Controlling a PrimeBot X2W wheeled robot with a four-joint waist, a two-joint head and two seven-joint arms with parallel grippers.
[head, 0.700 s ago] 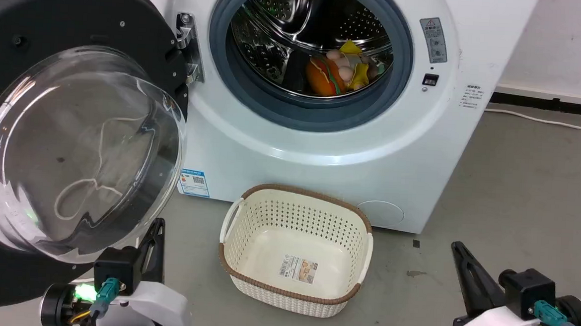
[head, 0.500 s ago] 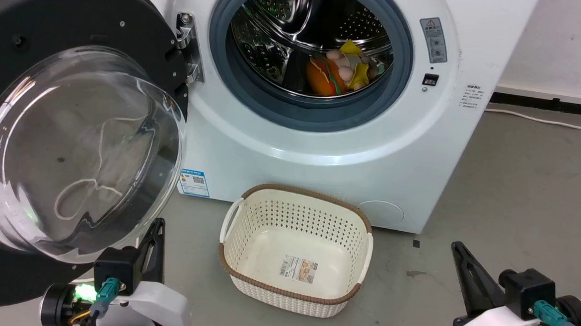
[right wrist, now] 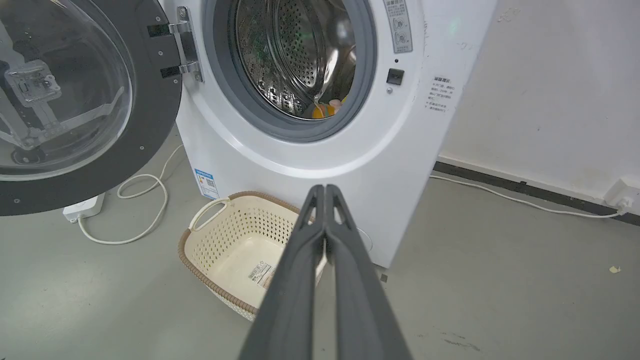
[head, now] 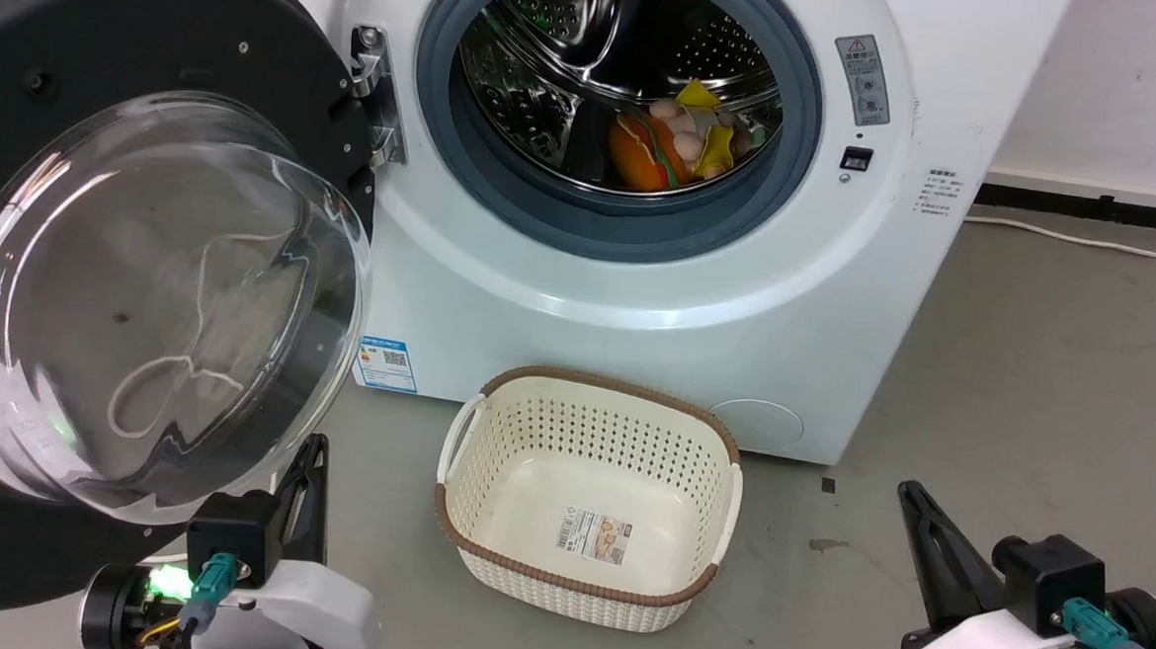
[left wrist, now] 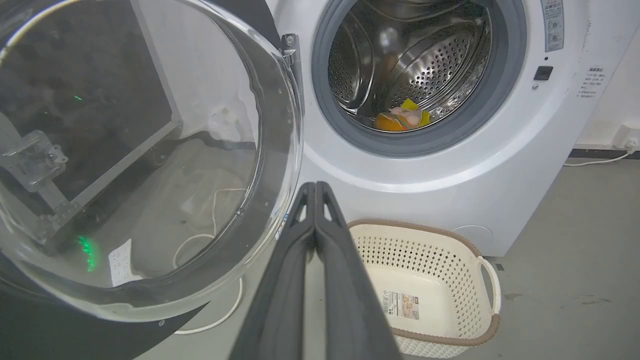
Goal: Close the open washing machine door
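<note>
Head view: the washing machine door [head: 145, 282] hangs wide open, left of the washing machine [head: 658, 309] — closing not yet begun. Left wrist view: left gripper [left wrist: 316, 186] clenched, empty. Right wrist view: right gripper [right wrist: 325, 189] likewise. Next, probably a push swinging the door toward the washing machine.

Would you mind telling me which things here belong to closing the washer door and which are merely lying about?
For the job:
- washing machine door, swung wide open
- its hinge
- grey gasket ring it shuts against
- left claw, shut, near the door's lower rim

Lying about:
- empty basket on the floor
- colourful items in the drum
- right claw, shut, far from the door
</note>
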